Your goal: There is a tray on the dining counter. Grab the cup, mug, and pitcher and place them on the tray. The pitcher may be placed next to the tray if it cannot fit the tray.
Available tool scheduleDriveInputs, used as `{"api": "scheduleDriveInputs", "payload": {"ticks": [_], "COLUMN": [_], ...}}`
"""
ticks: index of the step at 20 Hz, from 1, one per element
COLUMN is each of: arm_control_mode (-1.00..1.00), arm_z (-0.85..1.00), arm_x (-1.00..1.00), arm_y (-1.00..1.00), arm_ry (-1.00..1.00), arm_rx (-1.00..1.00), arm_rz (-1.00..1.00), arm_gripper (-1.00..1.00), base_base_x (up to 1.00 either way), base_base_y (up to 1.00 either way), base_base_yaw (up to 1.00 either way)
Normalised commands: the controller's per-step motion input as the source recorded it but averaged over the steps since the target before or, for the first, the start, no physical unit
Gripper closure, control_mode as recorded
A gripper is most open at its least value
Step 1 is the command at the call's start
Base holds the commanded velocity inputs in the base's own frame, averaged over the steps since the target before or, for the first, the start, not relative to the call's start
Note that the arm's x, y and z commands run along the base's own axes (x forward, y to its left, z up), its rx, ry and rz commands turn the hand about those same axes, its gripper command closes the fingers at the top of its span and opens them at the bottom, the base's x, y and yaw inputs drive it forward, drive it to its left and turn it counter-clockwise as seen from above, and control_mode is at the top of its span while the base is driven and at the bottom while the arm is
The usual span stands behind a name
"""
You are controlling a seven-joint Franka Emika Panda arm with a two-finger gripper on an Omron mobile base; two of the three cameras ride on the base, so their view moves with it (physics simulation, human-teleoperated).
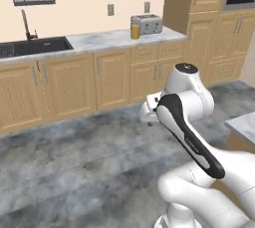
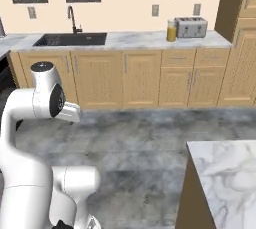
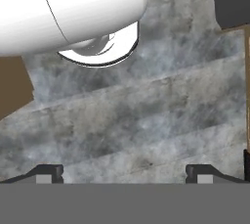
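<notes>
The arm is sitting folded over the grey floor [image 2: 140, 148], and the gripper [image 3: 124, 171] is pointing straight down at it, fingers spread wide and carrying nothing. The pitcher [image 1: 135, 30], glass with orange in it, is standing far off at about twelve o'clock in the left base view, on the back tabletop [image 1: 99, 39] just beside the toaster [image 1: 147, 23]; in the right base view the pitcher [image 2: 171, 31] sits at roughly one o'clock. A marble corner of the dining counter [image 2: 225, 173] is poking in at four o'clock. I can't make out tray, cup or mug anywhere.

Risks as I read them: that counter corner is close to the base, so a careless turn could clip it. At the pitcher, the toaster is crowding one side, so a wide approach could nudge it, and glass could slip from a shallow grasp. The pitcher is standing back from the front edge. Open floor is stretching wide between base and cabinets [image 1: 114, 77].
</notes>
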Motion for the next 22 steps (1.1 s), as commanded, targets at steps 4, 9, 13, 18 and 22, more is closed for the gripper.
{"api": "scheduleDriveInputs", "payload": {"ticks": [4,9,13,18,22], "arm_control_mode": [1.00,1.00,1.00,1.00,1.00], "arm_z": [0.00,0.00,0.00,0.00,0.00], "arm_x": [0.00,0.00,0.00,0.00,0.00], "arm_y": [0.00,0.00,0.00,0.00,0.00], "arm_ry": [0.00,0.00,0.00,0.00,0.00], "arm_rx": [0.00,0.00,0.00,0.00,0.00], "arm_rz": [0.00,0.00,0.00,0.00,0.00], "arm_gripper": [-1.00,-1.00,-1.00,-1.00,-1.00], "base_base_x": [1.00,1.00,1.00,1.00,1.00], "base_base_y": [0.22,0.15,0.21,0.03,0.00], "base_base_yaw": [-0.05,-0.01,0.00,0.00,0.00]}}
